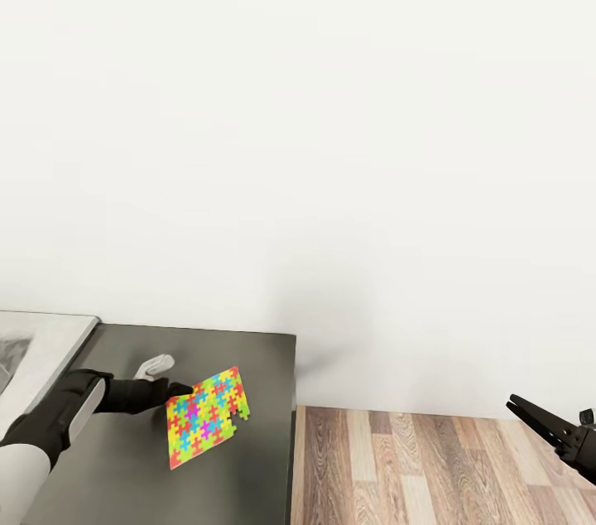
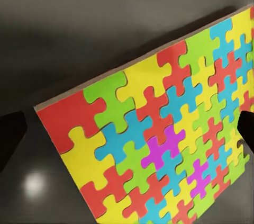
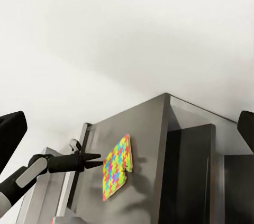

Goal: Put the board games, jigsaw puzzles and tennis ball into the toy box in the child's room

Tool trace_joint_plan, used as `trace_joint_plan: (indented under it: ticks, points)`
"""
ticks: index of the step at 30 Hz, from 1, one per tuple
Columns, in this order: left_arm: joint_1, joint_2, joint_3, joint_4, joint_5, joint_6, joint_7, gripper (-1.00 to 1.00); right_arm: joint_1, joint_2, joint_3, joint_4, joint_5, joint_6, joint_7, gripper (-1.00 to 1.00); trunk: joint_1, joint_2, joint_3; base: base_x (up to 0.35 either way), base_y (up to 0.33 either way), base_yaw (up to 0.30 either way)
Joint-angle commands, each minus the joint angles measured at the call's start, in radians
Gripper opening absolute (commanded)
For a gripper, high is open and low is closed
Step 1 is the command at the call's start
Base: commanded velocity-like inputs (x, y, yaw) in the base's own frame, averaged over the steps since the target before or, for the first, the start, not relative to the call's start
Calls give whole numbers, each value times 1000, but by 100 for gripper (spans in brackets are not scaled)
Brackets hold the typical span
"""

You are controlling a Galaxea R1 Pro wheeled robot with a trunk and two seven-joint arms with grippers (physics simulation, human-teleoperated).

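Observation:
One jigsaw puzzle (image 1: pixel 207 417), a thin square of bright interlocked pieces, is tilted over the dark grey lower section of the table (image 1: pixel 248 355) and casts a shadow on it. My left gripper (image 1: pixel 178 388) is right at the puzzle's left corner. Its dark fingers (image 2: pixel 10 139) stand wide apart at either side of the left wrist view, with the puzzle (image 2: pixel 159 139) in front of them. From the right wrist view, the left gripper (image 3: pixel 95 158) points at the edge of the puzzle (image 3: pixel 117 173). My right gripper (image 1: pixel 515 405) hangs open over the floor, holding nothing.
The table's pale grey top (image 1: pixel 50 339) begins at the far left. A white wall stands right behind the table. Wood-plank floor (image 1: pixel 414 467) lies to the right of the table's edge (image 1: pixel 292 426).

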Motion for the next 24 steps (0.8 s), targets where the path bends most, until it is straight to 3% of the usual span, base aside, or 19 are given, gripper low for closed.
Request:
trace_joint_plan:
  ticks: [1, 7, 24]
  points:
    - [-1, 0, -3, 0, 3, 4, -2, 100, 0, 0, 0, -1, -2, 5, 0, 100, 1, -2, -2, 0, 0, 0]
    - [-1, -5, -6, 1, 4, 2, -7, 100, 0, 0, 0, -1, -2, 5, 0, 100, 1, -2, -2, 0, 0, 0]
    - [-1, -66, -8, 1, 4, 2, -80, 100, 0, -1, 0, -1, -2, 5, 0, 100, 1, -2, -2, 0, 0, 0]
